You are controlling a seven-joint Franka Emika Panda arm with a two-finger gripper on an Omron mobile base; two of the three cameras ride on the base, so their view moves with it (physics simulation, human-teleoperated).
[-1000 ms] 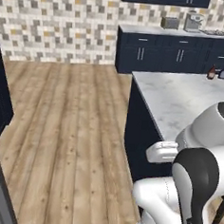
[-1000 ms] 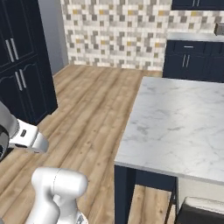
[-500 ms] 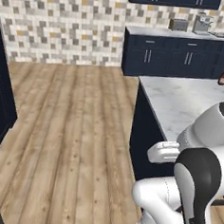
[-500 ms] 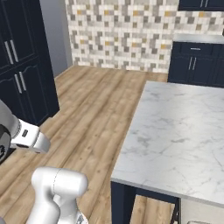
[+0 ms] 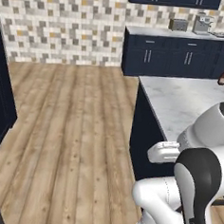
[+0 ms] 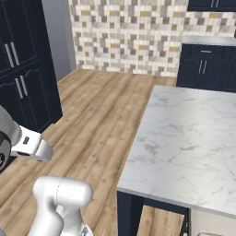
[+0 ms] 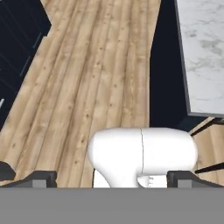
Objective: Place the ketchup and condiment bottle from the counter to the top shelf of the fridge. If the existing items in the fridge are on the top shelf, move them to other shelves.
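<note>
Jaws spread wide and empty above the wooden plank floor [image 7: 87, 78], beside the white marble island surface [image 7: 203, 48]

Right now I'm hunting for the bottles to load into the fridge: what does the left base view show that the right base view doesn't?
Left base view: a small dark red-capped bottle at the far end of the marble island counter, plus a toaster and a coffee machine on the back counter. Right base view: tall dark cabinet doors with handles at the left, and a bare stretch of the island top. Both share the wood floor, the mosaic tile wall, the dark lower cabinets and the marble island.
</note>
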